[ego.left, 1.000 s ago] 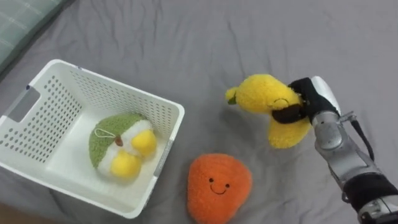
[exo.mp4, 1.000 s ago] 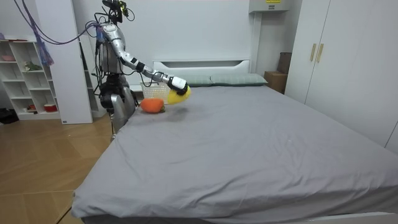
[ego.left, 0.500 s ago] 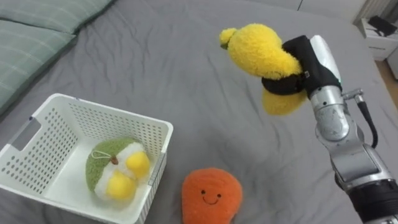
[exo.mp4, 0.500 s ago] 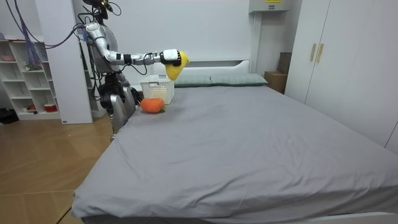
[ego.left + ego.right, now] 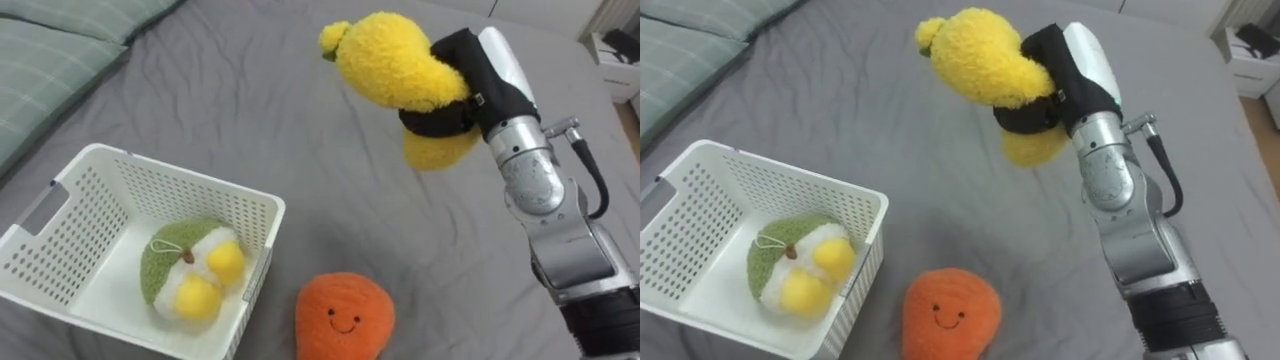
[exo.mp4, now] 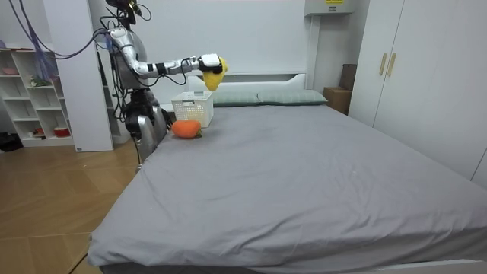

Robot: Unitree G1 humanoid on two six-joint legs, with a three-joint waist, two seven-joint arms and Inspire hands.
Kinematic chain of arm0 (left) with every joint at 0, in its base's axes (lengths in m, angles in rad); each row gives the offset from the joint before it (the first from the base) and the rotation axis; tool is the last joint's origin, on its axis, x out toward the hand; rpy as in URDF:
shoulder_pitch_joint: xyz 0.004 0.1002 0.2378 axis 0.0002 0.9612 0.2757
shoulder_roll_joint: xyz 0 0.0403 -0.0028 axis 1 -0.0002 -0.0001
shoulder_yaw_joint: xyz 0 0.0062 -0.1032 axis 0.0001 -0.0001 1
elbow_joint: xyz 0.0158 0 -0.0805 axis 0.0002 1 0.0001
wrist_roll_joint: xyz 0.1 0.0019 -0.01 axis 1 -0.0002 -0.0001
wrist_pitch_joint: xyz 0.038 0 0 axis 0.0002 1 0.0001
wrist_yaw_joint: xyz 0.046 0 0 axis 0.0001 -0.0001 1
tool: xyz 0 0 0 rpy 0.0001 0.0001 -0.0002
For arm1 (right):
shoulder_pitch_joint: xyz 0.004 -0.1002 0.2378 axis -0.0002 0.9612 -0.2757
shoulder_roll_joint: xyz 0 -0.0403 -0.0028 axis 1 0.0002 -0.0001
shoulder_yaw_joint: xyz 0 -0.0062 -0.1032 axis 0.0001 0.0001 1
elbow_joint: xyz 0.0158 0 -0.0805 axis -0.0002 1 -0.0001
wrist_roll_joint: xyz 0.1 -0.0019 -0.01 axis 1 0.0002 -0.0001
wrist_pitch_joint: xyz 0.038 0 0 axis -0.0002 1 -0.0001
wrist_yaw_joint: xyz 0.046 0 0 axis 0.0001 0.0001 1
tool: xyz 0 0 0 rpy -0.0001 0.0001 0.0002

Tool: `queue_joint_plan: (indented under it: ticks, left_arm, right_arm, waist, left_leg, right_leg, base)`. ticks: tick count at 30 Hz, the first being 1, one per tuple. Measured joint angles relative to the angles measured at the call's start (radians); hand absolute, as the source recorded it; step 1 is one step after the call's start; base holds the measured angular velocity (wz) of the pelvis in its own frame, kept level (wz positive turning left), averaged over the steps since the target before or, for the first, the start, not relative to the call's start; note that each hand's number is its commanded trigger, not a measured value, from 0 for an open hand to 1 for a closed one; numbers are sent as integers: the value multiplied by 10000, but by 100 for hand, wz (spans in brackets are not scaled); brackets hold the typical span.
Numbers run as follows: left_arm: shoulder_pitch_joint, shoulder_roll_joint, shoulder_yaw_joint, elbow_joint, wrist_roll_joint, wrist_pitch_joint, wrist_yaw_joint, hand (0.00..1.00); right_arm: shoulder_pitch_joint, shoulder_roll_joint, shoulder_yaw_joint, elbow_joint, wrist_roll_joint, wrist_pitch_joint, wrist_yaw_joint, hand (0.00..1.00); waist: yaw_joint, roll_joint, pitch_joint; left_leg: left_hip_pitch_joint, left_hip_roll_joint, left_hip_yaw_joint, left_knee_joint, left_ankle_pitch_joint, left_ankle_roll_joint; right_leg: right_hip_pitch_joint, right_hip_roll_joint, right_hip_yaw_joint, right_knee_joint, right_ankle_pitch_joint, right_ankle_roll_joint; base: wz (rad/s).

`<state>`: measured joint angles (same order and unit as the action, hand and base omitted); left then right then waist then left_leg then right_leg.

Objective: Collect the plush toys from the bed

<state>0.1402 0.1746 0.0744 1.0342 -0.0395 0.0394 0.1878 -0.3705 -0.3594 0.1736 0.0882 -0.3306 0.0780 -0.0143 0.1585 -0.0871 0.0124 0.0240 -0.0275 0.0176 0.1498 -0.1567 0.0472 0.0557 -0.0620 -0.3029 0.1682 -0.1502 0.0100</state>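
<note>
My right hand (image 5: pixel 470 85) (image 5: pixel 1060 75) is shut on a yellow plush toy (image 5: pixel 395 80) (image 5: pixel 985 65) and holds it high above the grey bed (image 5: pixel 300 110), to the right of the white basket (image 5: pixel 70 190) (image 5: pixel 700 170). In the basket lies a green and yellow plush toy (image 5: pixel 185 270) (image 5: pixel 790 265). An orange plush toy with a smiling face (image 5: pixel 343 317) (image 5: pixel 950 315) lies on the bed just right of the basket. In the room view the robot stands at the bed's head corner, arm stretched out with the yellow plush toy (image 6: pixel 212 74) up beside the basket (image 6: pixel 192 109).
Green striped pillows (image 5: pixel 50 60) lie at the head of the bed, beyond the basket. A white nightstand (image 5: pixel 615 50) shows past the bed's far edge. White shelves (image 6: pixel 34 99) stand behind the robot and a wardrobe (image 6: pixel 426 68) stands at the room view's right.
My right hand has lifted the yellow plush toy higher above the bed and carried it up and leftward, closer to the basket. The camera has shifted too.
</note>
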Motion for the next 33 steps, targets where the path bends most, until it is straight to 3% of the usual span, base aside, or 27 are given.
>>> queue_joint_plan:
  ticks: [10, 16, 18, 21, 26, 27, 29, 30, 31, 32, 33]
  left_arm:
    - [-168, 3, -202, -158, 141, 34, 51, 0]
    - [-180, 1, -204, -257, 142, 70, -14, 0]
    - [-192, 1, -197, -257, 155, 79, -29, 0]
    - [-183, 3, -183, -262, 354, 105, -43, 0]
    - [-318, 11, -194, -233, 809, 126, -44, 0]
    - [-344, 2, -195, -235, 800, 141, -44, 0]
    - [-353, 4, -190, -235, 778, 145, -22, 0]
    - [-381, 4, -191, -234, 757, 163, -10, 0]
    - [-420, 4, -191, -234, 747, 186, 11, 0]
    - [-436, 4, -191, -234, 747, 191, 24, 0]
    - [-449, 4, -191, -234, 746, 202, 67, 0]
  right_arm:
    - [-34, 102, 1323, -1457, -105, 186, 318, 100]
    - [-230, 863, 1800, -1488, -268, 468, 657, 100]
    - [-231, 921, 2003, -1488, -199, 472, 776, 100]
    - [-232, 1018, 2370, -1484, -232, 471, 970, 100]
    - [-231, 1063, 2752, -1448, -142, 469, 1051, 100]
    - [-230, 1137, 2835, -1441, -145, 470, 1074, 91]
    - [-231, 1403, 2881, -1438, -144, 469, 1178, 64]
    - [-231, 1538, 2942, -1401, -153, 465, 1200, 31]
    - [-231, 1661, 3014, -1298, -166, 465, 1230, 15]
    - [-232, 1694, 3078, -1255, -173, 465, 1248, 3]
    - [-232, 1720, 3217, -1178, -182, 465, 1343, 0]
  waist:
    - [667, -35, -28]
    - [1252, -177, -87]
    - [1485, -237, -93]
    - [1563, -287, -57]
    - [1754, -324, 77]
    - [1799, -332, 77]
    - [1895, -335, 77]
    - [1981, -322, 86]
    - [2038, -323, 86]
    - [2053, -324, 86]
    - [2061, -321, 89]
  left_leg:
    - [-6, -33, -232, 21, 3, 2]
    - [-74, -67, -490, 134, 11, -6]
    - [-85, -67, -498, 150, 14, -9]
    - [-142, -84, -602, 187, 15, -10]
    - [-299, -138, -793, 198, 17, -15]
    - [-318, -153, -836, 222, 19, -14]
    - [-319, -159, -846, 235, 20, -12]
    - [-327, -162, -860, 277, 22, -9]
    - [-335, -165, -871, 303, 21, -8]
    - [-338, -172, -896, 309, 21, -8]
    - [-367, -190, -957, 335, 21, -8]
  right_leg:
    - [65, 0, -179, -2, 0, 1]
    - [124, -28, -473, -18, 0, 2]
    - [125, -27, -481, -28, 0, 1]
    - [155, -45, -580, -26, 1, 3]
    - [124, -75, -763, -26, -1, 5]
    - [122, -83, -808, -20, -1, 5]
    - [123, -85, -814, -17, -1, 6]
    - [130, -85, -818, -17, -1, 6]
    - [130, -87, -818, -17, -2, 7]
    - [129, -92, -818, -17, -2, 8]
    - [127, -97, -823, -17, -4, 10]
  base:
    - [3]
    - [14]
    - [5]
    - [10]
    - [10]
    - [7]
    - [3]
    - [0]
    - [5]
    - [10]
    - [11]
